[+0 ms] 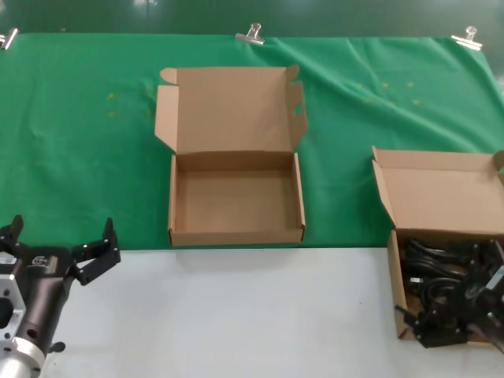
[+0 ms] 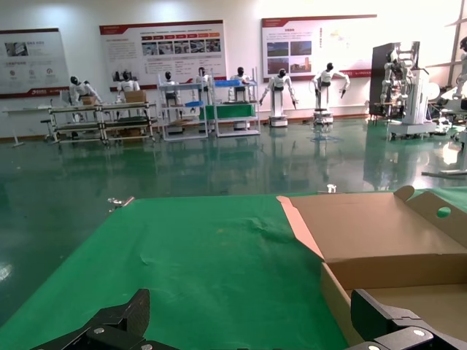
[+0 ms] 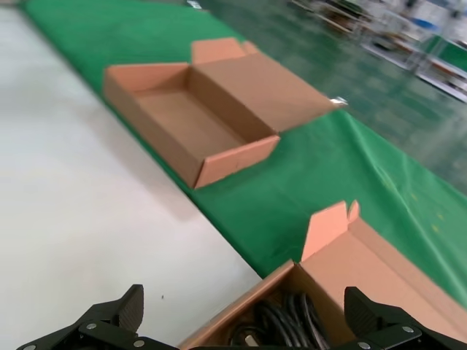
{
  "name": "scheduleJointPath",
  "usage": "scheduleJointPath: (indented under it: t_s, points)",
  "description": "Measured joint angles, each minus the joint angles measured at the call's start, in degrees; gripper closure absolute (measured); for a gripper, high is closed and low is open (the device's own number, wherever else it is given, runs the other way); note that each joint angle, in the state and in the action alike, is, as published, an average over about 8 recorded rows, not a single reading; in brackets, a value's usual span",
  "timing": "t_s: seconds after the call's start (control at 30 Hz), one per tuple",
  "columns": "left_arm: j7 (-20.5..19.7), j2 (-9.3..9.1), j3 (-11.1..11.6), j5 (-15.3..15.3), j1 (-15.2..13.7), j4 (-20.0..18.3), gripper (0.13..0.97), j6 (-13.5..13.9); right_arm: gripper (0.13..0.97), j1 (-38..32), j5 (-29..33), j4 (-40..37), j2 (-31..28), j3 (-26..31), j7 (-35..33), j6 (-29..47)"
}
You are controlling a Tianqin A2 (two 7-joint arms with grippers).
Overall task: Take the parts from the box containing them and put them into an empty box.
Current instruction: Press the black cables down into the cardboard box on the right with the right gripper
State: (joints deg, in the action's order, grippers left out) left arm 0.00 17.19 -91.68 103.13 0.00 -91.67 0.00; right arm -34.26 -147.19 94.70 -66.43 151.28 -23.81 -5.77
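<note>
Right tool [image 3: 244, 321]: positioned low over the box containing the parts [image 1: 445, 236] at the right edge of the tabletop [image 1: 236, 315]. In the right wrist view its fingers [image 3: 120, 313] stand spread wide, released, gripping nothing. The parts [image 1: 441, 279], coiled black cords, lie piled in that box's tray directly beneath the tool; contact between them cannot be determined.

Left tool [image 1: 61, 248]: at the near left over the white tabletop surface, fingers [image 1: 98, 256] spread apart, released, empty.

The empty box [image 1: 236, 201] sits at centre on the green cloth [image 1: 79, 142], lid [image 1: 228, 106] laid open rearward, tray bare, well apart from both tools. Metal clips [image 1: 250, 33] hold the cloth's far edge.
</note>
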Motion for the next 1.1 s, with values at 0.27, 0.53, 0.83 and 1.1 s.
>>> scheduleJointPath:
  t_s: [0.27, 0.53, 0.83, 1.1]
  points:
    - [-0.02, 0.0, 0.0, 0.0, 0.0, 0.0, 0.132, 0.0, 0.129, -11.85, 17.54, -5.0, -3.45, 5.73, 12.96, 17.57]
    - [-0.03, 0.0, 0.0, -0.01, 0.0, 0.0, 0.132, 0.0, 0.129, -22.52, 39.88, -10.72, -2.3, 6.39, 26.88, 38.9]
    - [-0.02, 0.0, 0.0, -0.01, 0.0, 0.0, 0.132, 0.0, 0.129, -30.32, 64.18, -18.52, 4.13, 4.11, 37.89, 56.11]
    - [-0.02, 0.0, 0.0, -0.01, 0.0, 0.0, 0.132, 0.0, 0.129, -30.47, 75.16, -25.87, 11.76, -3.33, 36.89, 64.57]
